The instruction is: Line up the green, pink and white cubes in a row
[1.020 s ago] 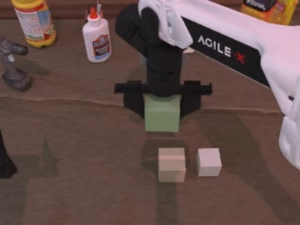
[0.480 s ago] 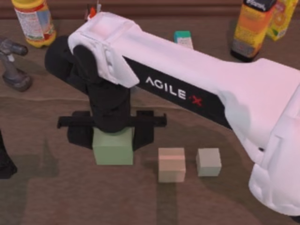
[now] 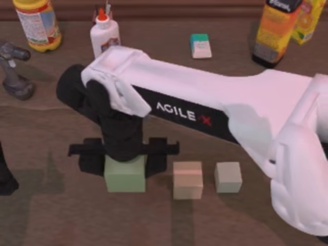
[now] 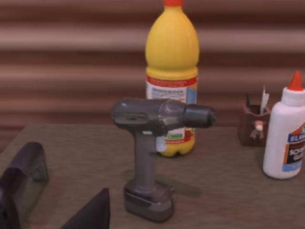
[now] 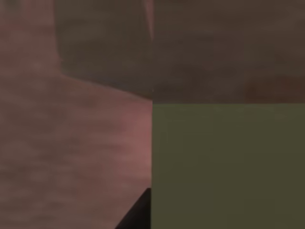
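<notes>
Pale green, salmon-pink and white: three cubes were counted on the brown table [image 3: 51,215], one of each colour, so nothing doubled up. They were laid out in a row running left to right in the top view, near the front middle of the table. The green cube [image 3: 124,174] was found at the left end, the pink cube [image 3: 187,180] in the middle and the white cube [image 3: 228,177] at the right end. Small gaps were left between them, so none were touching. Being cubes, no long axis could really be picked out on any of them, but all three were set square, with faces lined up along the row.

The right gripper [image 3: 124,159] was parked straight over the green cube, with its black fingers clamped on the cube's left and right sides. In the right wrist view the green cube [image 5: 228,167] filled the lower right of the frame.

The left gripper [image 4: 52,205] was kept idle at the far left edge of the table, fingers spread apart, near one grey drill [image 4: 152,143].

Also counted along the back: one yellow bottle [image 3: 37,23], one glue bottle [image 3: 104,33], one teal-topped block [image 3: 200,45] and one orange bottle [image 3: 274,31].
</notes>
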Robot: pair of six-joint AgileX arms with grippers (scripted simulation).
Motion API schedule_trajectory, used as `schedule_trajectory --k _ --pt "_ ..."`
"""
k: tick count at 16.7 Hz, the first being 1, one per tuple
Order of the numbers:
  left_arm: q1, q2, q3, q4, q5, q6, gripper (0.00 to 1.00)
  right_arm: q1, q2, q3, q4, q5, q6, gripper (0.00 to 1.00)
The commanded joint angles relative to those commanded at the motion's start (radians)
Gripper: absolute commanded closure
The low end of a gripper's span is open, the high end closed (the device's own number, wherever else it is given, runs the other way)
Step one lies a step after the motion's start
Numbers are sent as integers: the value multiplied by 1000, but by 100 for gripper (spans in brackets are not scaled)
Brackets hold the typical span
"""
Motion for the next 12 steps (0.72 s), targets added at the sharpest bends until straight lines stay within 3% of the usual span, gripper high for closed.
schedule_trajectory --k 7,12 --pt "0 0 0 0 0 0 0 1 5 -74 75 1 2 100" --pt "0 0 0 0 0 0 0 1 5 -74 75 1 2 62"
